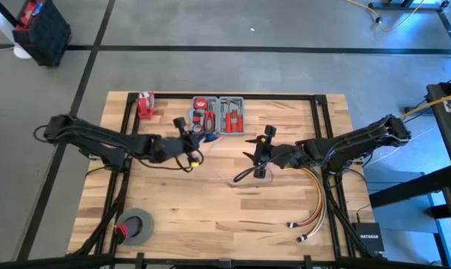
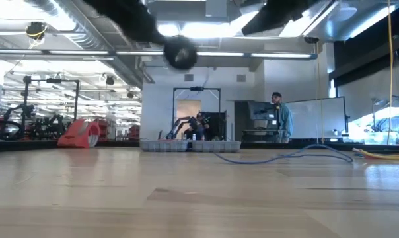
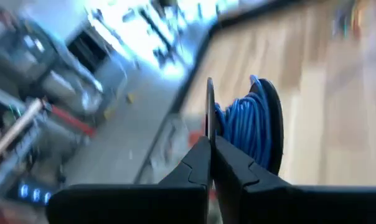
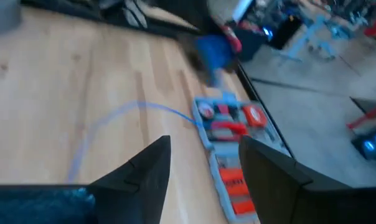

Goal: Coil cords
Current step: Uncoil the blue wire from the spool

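My left gripper (image 1: pixel 187 138) (image 3: pixel 211 140) is near the table's middle, shut on a black spool wound with blue cord (image 3: pixel 244 127). The spool also shows in the low view (image 2: pixel 180 53) as a dark round thing, well above the table. A loose length of thin blue cord (image 4: pixel 132 109) lies in a curve on the wood and shows in the low view (image 2: pixel 285 155). My right gripper (image 1: pixel 259 153) (image 4: pixel 203 168) is open and empty above the table, right of centre, with the loose cord ahead of it. My left gripper pinches the thin black flange of the spool (image 3: pixel 210 118) at its rim between its two shut fingers. The wound blue cord sits beside the fingers on one side of that flange. The spool is lifted clear of the table.
A grey tray of red tools (image 1: pixel 219 113) stands at the far middle, with a red object (image 1: pixel 144 104) to its left. A grey tape roll (image 1: pixel 136 226) lies near left. Yellow, orange and red cables (image 1: pixel 315 202) lie near right. A person (image 2: pixel 279 119) stands in the room behind.
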Action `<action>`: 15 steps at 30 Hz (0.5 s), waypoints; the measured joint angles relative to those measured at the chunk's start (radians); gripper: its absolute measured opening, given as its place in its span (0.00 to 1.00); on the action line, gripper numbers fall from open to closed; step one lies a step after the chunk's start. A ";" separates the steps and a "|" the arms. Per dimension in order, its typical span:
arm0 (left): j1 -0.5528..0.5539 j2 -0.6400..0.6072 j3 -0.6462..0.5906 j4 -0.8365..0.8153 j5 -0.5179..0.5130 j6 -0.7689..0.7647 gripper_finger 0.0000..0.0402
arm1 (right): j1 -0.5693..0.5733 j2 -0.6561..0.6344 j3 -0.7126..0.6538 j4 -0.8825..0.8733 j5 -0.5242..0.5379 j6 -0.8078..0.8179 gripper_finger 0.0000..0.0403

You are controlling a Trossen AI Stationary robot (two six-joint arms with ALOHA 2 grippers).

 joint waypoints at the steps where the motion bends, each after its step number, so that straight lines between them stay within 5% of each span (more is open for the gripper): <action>1: 0.005 -0.001 0.010 0.047 0.013 0.043 0.00 | 0.000 0.000 0.000 0.025 -0.013 -0.023 0.48; 7: 0.042 0.000 0.072 0.155 0.176 0.153 0.00 | -0.023 0.000 0.000 0.154 -0.031 -0.151 0.48; 15: 0.044 0.001 0.077 0.141 0.182 0.147 0.00 | -0.113 0.025 -0.002 0.199 -0.073 -0.158 0.48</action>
